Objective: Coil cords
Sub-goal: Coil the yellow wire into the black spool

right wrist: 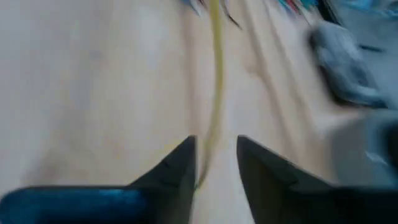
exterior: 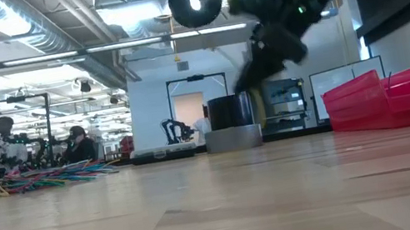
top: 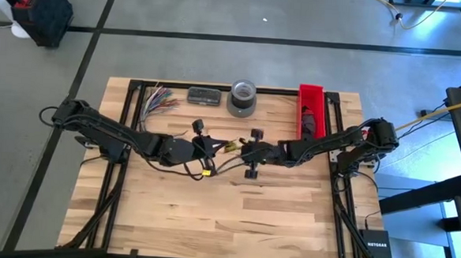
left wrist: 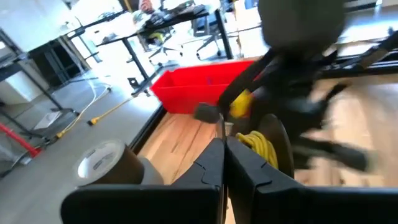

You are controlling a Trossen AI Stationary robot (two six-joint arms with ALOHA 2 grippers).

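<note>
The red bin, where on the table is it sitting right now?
In the high view the red bin sits at the table's far edge on the right arm's side, just right of the grey tape roll.

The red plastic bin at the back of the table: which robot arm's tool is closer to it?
The right one. The right tool hangs mid-table, just left of and in front of the red plastic bin; the left tool is farther left.

Thin yellow cord (top: 213, 166), held up by the left gripper mid-table — partly looped into a bundle
</note>
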